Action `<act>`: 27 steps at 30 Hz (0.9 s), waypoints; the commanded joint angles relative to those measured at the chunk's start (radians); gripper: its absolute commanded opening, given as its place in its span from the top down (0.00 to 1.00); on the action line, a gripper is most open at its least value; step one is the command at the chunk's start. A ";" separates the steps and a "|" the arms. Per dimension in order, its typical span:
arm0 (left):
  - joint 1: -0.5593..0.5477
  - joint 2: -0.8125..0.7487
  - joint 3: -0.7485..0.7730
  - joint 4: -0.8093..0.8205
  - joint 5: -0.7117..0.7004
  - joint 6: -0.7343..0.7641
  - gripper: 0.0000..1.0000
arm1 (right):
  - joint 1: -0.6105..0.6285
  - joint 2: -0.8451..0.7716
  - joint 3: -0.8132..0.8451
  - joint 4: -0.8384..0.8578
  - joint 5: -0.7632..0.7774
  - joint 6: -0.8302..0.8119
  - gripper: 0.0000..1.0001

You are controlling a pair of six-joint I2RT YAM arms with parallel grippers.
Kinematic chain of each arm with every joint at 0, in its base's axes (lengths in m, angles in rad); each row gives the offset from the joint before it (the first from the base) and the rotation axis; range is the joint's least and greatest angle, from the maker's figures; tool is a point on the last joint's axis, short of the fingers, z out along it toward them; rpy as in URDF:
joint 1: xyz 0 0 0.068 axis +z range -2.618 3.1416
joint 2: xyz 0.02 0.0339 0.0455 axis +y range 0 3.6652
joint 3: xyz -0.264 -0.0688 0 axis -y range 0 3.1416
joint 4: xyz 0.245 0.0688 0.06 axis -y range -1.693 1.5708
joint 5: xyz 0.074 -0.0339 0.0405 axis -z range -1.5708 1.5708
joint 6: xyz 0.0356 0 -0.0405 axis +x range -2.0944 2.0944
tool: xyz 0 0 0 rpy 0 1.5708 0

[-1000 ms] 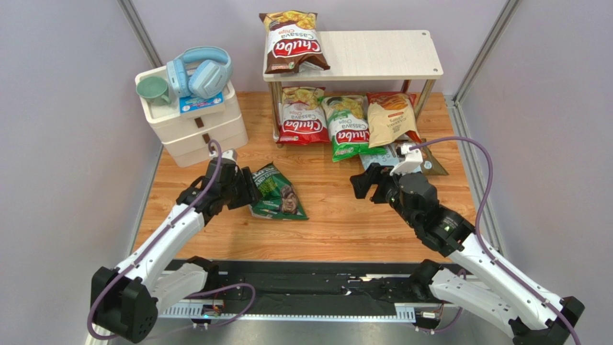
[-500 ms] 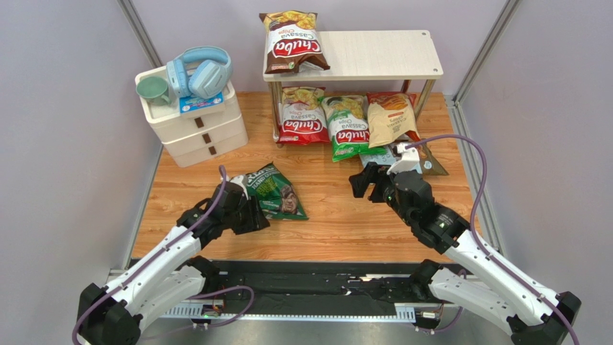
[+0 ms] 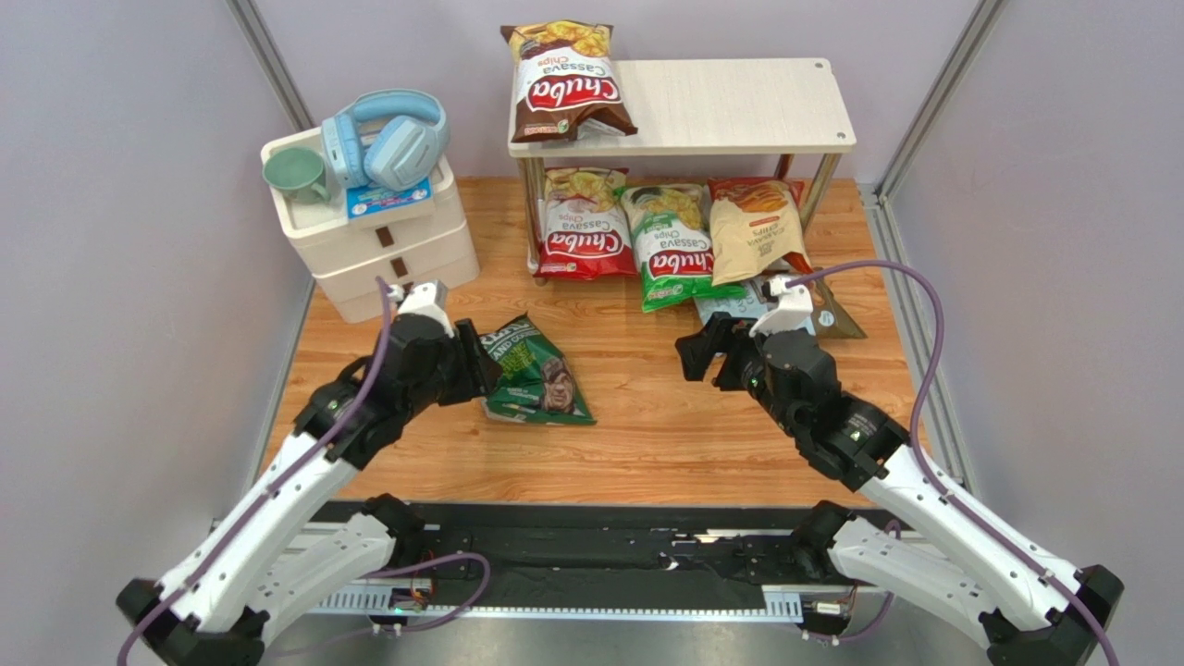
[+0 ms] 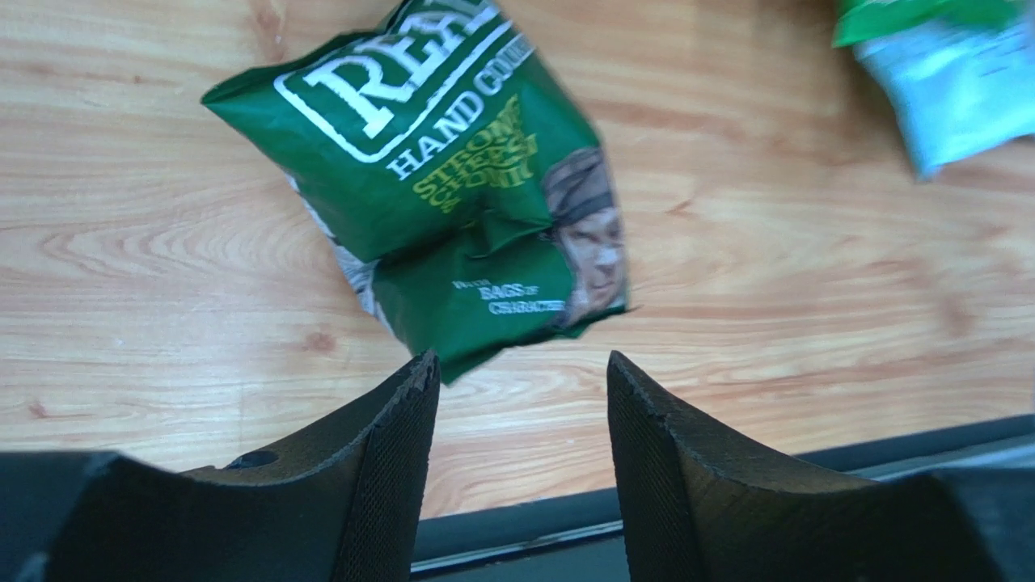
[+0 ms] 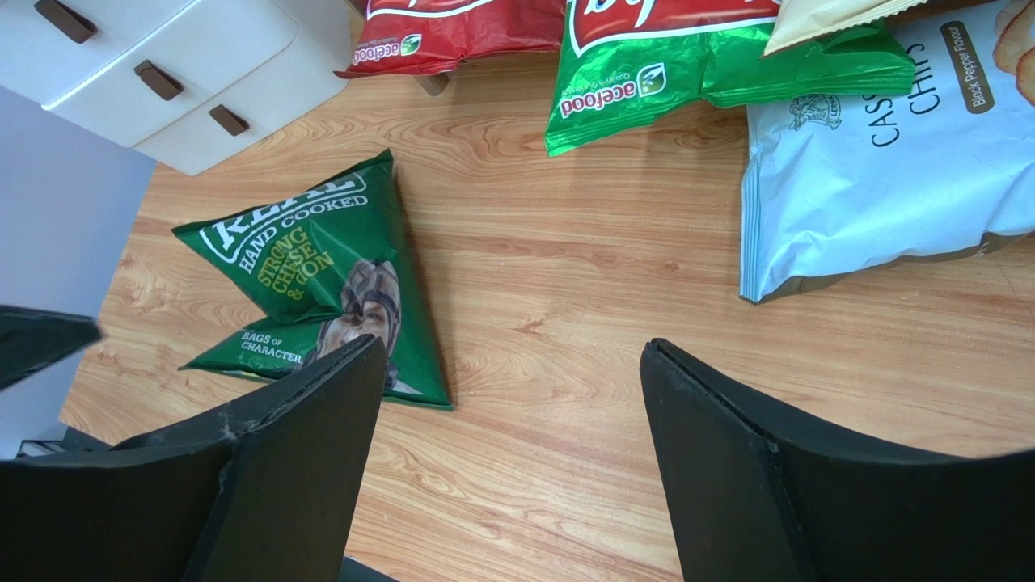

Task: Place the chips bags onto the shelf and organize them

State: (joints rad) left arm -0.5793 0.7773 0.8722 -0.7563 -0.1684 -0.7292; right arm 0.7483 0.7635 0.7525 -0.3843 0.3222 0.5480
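A dark green chips bag [image 3: 538,372] [image 4: 462,206] [image 5: 322,285] lies flat on the wooden table. My left gripper [image 3: 475,372] [image 4: 516,376] hovers open at its left edge, nothing between the fingers. The right gripper [image 3: 706,358] [image 5: 510,358] hangs open over bare wood, right of that bag. A light blue bag [image 5: 887,158] [image 4: 960,85] lies behind it, mostly hidden in the top view. The shelf [image 3: 751,104] carries a brown bag [image 3: 567,83] on top. Red [image 3: 584,229], green [image 3: 671,253] and cream-orange [image 3: 755,229] bags lean out of its lower tier.
A white three-drawer unit [image 3: 375,243] [image 5: 158,73] stands at the back left, with blue headphones [image 3: 389,139] and a green cup [image 3: 296,174] on it. A black rail [image 3: 584,548] runs along the near edge. Grey walls close in both sides.
The left arm dipped toward the near edge, then swung back up to the dark green bag's left side. The bag and the right arm have hardly moved.
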 commanded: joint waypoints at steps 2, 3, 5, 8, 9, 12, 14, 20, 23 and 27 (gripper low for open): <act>0.018 0.210 -0.048 0.130 -0.033 0.079 0.43 | -0.004 -0.029 0.015 0.027 0.005 0.012 0.17; 0.025 0.233 -0.058 0.152 -0.020 0.080 0.44 | -0.004 -0.035 0.015 0.018 0.008 0.009 0.17; 0.042 0.287 -0.087 0.221 0.004 0.080 0.46 | -0.006 -0.052 0.016 0.006 0.020 -0.002 0.17; 0.041 0.327 -0.130 0.281 0.044 0.064 0.48 | -0.004 -0.066 0.018 -0.008 0.035 -0.016 0.17; 0.039 0.332 -0.156 0.291 0.087 0.056 0.51 | -0.006 -0.066 0.018 -0.011 0.035 -0.016 0.17; -0.008 0.295 -0.264 0.351 0.121 -0.012 0.56 | -0.006 -0.064 0.013 -0.013 0.038 -0.013 0.17; -0.062 0.272 -0.314 0.357 0.127 -0.071 0.59 | -0.006 -0.059 0.010 -0.008 0.035 -0.008 0.17; -0.165 0.102 -0.420 0.267 0.103 -0.188 0.64 | -0.006 -0.036 0.013 0.001 0.031 -0.011 0.17; -0.166 -0.045 -0.406 0.103 0.008 -0.213 0.55 | -0.007 -0.020 0.011 0.012 0.029 -0.003 0.17; -0.165 -0.261 -0.326 -0.040 -0.094 -0.231 0.34 | -0.007 -0.004 0.008 0.022 0.012 0.006 0.17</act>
State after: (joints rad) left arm -0.7441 0.6598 0.4576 -0.6292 -0.1390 -0.9073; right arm 0.7441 0.7494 0.7525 -0.4061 0.3386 0.5495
